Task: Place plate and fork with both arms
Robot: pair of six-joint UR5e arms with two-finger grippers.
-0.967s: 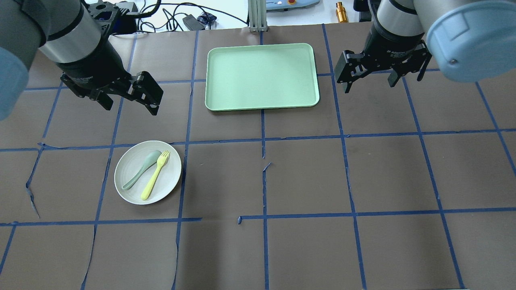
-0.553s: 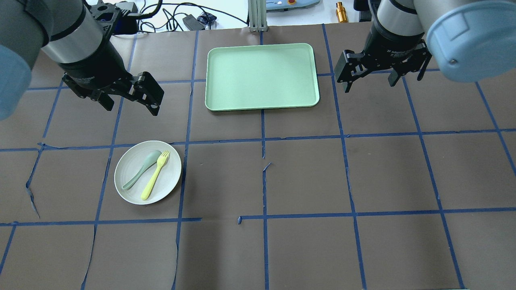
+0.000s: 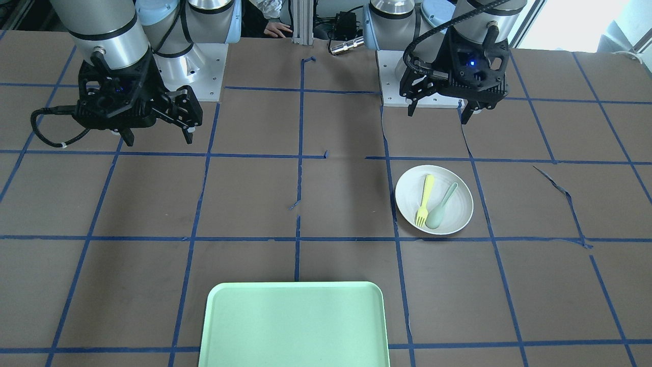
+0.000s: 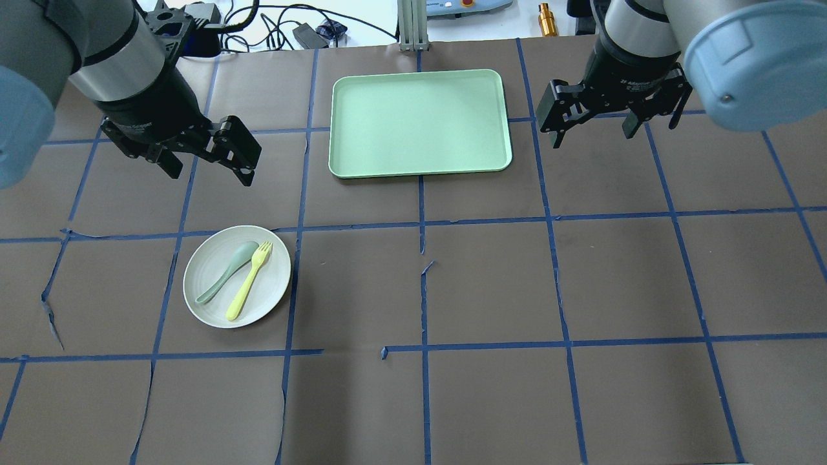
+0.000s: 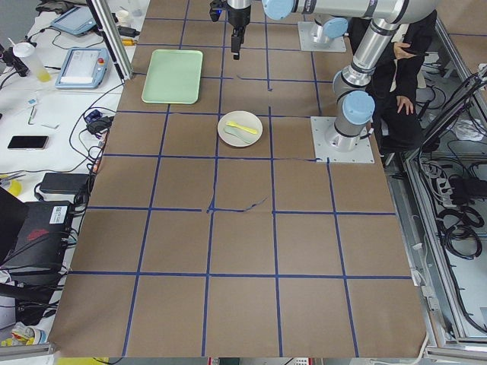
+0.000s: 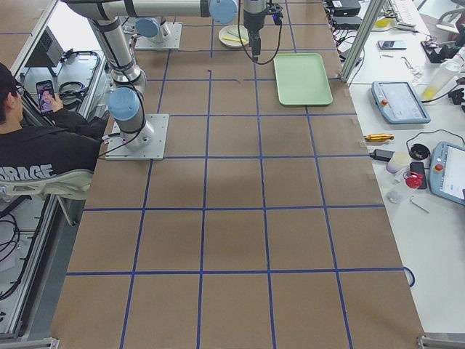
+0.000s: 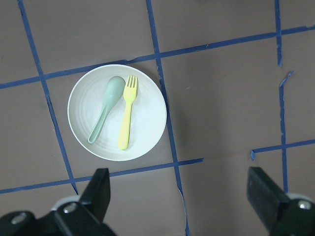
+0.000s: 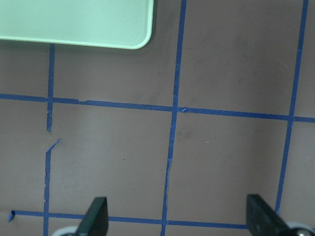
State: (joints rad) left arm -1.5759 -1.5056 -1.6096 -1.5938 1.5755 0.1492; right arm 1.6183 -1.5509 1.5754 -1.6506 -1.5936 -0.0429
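The white plate (image 4: 271,287) lies on the table's left half, also seen in the left wrist view (image 7: 147,118) and the front view (image 3: 457,216). The pale-yellow fork (image 4: 249,281) (image 7: 127,112) lies on it beside a grey-green spoon (image 4: 226,263). My left gripper (image 4: 210,169) (image 3: 438,113) hangs open and empty above the table, beyond the plate toward the far side. My right gripper (image 4: 610,132) (image 3: 158,136) is open and empty, high to the right of the tray.
A mint-green rectangular tray (image 4: 418,123) (image 3: 293,326) lies at the far middle; its corner shows in the right wrist view (image 8: 74,22). Brown paper with blue tape lines covers the table. Cables and devices lie past the far edge.
Both grippers have shifted only a few pixels. The plate, fork and spoon have not moved.
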